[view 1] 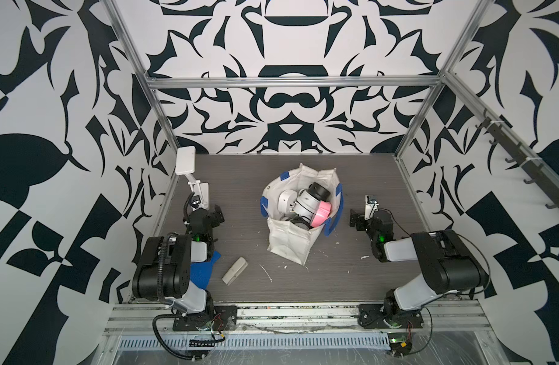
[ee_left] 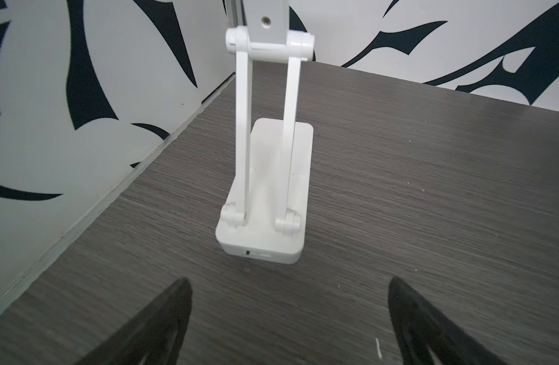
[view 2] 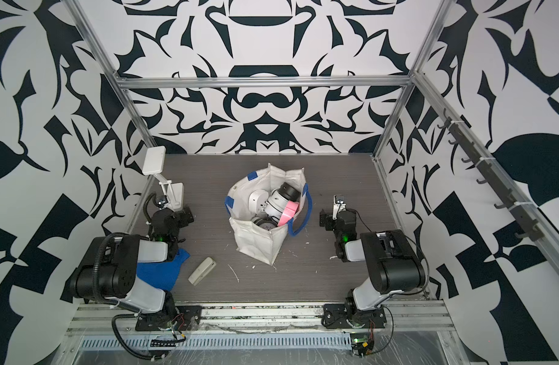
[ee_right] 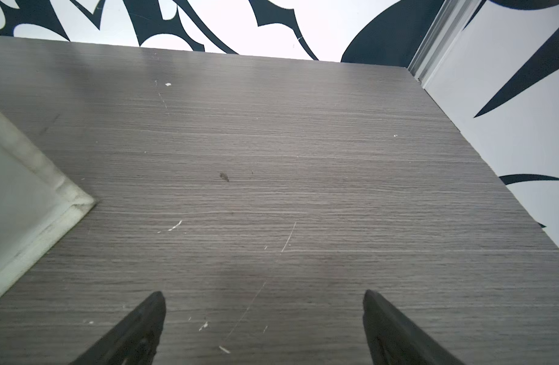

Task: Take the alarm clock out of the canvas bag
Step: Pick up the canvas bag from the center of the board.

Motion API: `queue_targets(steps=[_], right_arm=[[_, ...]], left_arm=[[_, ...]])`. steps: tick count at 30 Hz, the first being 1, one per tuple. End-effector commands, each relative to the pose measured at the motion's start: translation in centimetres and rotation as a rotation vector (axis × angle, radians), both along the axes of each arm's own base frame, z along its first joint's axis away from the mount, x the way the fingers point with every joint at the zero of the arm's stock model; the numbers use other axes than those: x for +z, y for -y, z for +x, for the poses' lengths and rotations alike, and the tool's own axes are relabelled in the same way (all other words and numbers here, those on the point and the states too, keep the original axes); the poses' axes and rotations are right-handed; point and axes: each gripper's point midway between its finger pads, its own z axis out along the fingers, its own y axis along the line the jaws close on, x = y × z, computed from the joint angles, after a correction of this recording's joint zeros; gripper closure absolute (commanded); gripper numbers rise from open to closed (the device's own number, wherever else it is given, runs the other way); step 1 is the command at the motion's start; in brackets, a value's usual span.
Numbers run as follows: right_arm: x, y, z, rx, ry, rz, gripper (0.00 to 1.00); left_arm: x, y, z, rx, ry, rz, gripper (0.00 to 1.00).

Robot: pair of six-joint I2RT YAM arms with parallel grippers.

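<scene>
- Grey wood-grain table [view 1: 350,278] with two black-and-grey arms bolted at its near edge, both folded the same way: elbows up, forearms stretched forward and low.
- Left end effector [view 1: 217,215] sits off to the bag's left with its jaws spread wide and nothing between them. Its wrist view [ee_left: 289,281] looks straight at the one white folding stand [ee_left: 265,189], just ahead and not touching.
- Right end effector [view 1: 355,219] sits off to the bag's right, also wide open and empty [ee_right: 263,293], over bare table with a bag corner beside it.
- One canvas bag [view 1: 290,243] stands mid-table between the two, clear of both, with its mouth open upward.
- Four things show inside it: a white round piece [view 1: 287,199], a black-and-white cylinder [view 1: 311,197], a pink piece [view 1: 320,214] and a dark round piece [view 1: 298,225] lower down. I cannot tell which is the alarm clock.
- Also on the table: one blue cloth [view 1: 202,268] partly under the left arm and one beige oblong handset [view 1: 234,270] beside it.
</scene>
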Motion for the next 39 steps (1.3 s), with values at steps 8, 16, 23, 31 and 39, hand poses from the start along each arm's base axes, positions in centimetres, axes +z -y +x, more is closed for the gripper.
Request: queue_targets(steps=[8, 16, 23, 31, 39], right_arm=[[1.7, 0.1, 1.1, -0.007, 0.06, 0.003, 0.0], [1.7, 0.2, 1.0, -0.013, 0.059, 0.0, 0.0], [2.1, 0.3, -0.1, -0.011, 0.114, 0.01, 0.0], [2.8, 0.7, -1.3, -0.032, 0.188, 0.012, 0.0], [5.0, 1.7, -2.3, -0.086, 0.219, 0.019, 0.0]], left_arm=[[1.1, -0.4, 0.7, 0.014, 0.041, 0.007, 0.01], [1.1, -0.4, 0.7, 0.013, 0.041, 0.008, 0.01], [1.2, 0.2, 0.7, -0.022, 0.048, 0.007, 0.0], [2.1, 1.0, 0.2, -0.062, 0.093, 0.013, 0.01], [6.0, 0.4, -1.6, 0.037, 0.053, -0.058, 0.01]])
